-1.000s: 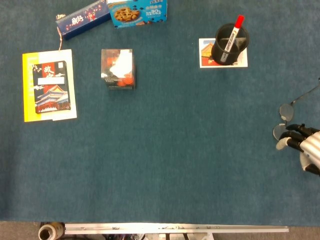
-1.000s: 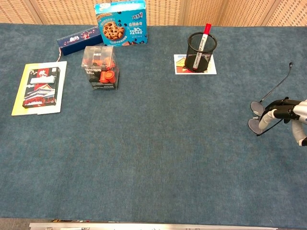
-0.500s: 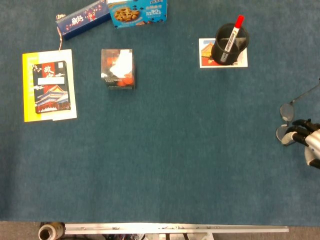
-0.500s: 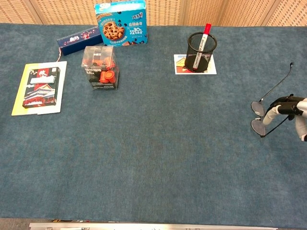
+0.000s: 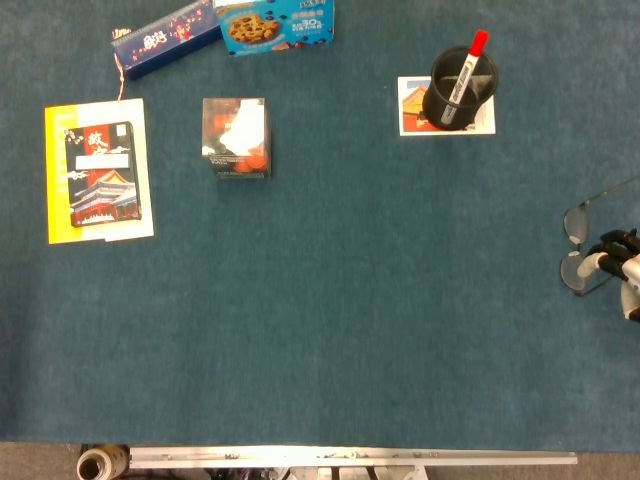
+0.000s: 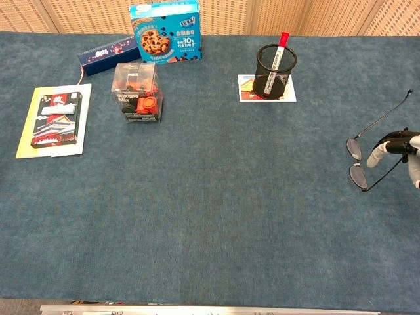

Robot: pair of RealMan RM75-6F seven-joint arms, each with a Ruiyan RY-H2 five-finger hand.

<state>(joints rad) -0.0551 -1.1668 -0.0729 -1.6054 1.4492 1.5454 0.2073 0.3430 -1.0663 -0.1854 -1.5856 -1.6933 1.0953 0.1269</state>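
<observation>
A pair of thin-rimmed glasses (image 5: 577,272) lies at the far right edge of the blue table, its temples pointing up and to the right; the chest view shows the glasses (image 6: 357,174) too. My right hand (image 5: 618,262) reaches in from the right edge and has its fingertips just right of the two lenses; only the fingers of the right hand (image 6: 396,147) show. My left hand appears in neither view.
A black mesh pen cup (image 5: 458,90) with a red-capped marker (image 5: 467,65) stands on a card (image 5: 410,108) at the back right. A clear box of orange parts (image 5: 236,137), a cookie box (image 5: 275,22), a dark blue box (image 5: 165,38) and a yellow booklet (image 5: 98,172) sit on the left.
My right hand has drawn back to the right, taking the glasses along; the glasses have turned a little and sit closer to the table's right edge.
</observation>
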